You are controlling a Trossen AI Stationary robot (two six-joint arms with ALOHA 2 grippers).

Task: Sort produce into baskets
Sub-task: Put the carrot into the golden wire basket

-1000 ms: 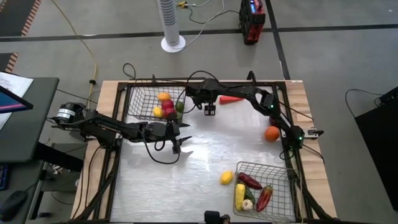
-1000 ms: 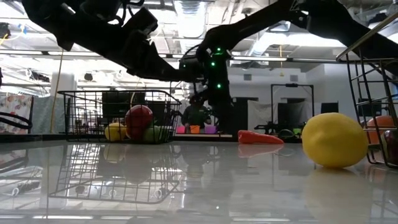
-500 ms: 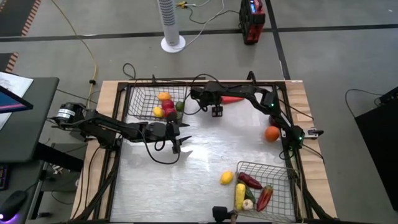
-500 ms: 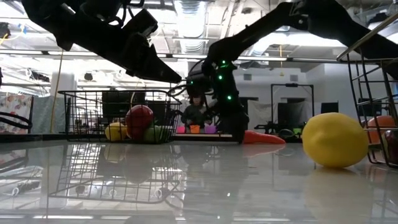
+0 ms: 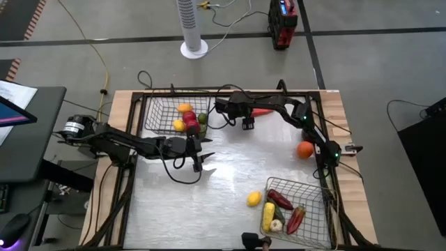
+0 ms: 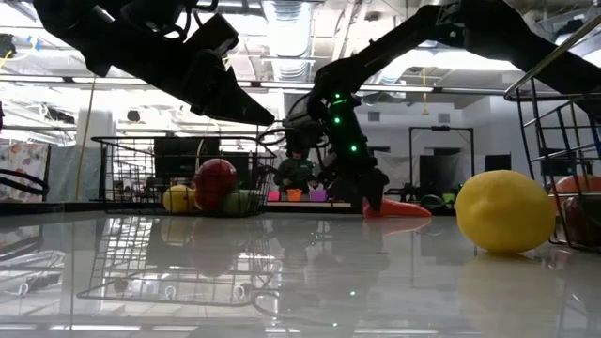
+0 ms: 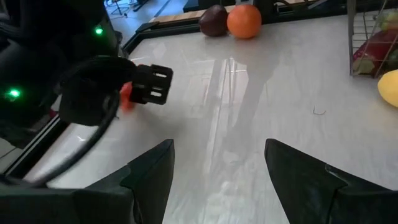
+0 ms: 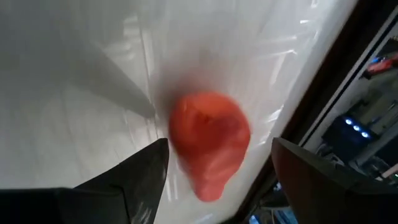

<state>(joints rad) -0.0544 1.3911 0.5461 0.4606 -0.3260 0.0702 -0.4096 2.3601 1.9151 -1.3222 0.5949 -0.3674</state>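
A long red-orange vegetable lies on the table at the far edge; it also shows in the low view. My right gripper is open and low at its left end, and in the right wrist view its fingers stand on either side of that end. My left gripper is open and empty above the table's middle left. The far-left basket holds yellow, red and green round produce. The near-right basket holds long red and yellow pieces and a white garlic.
An orange lies near the right edge, and a yellow lemon lies just left of the near-right basket. The left wrist view shows a dark round fruit beside the orange. There is bare table between the baskets.
My right gripper has gone toward the table's right edge and down, from beside the far-left basket to the left end of the red-orange vegetable. It stays open. My left gripper has kept still.
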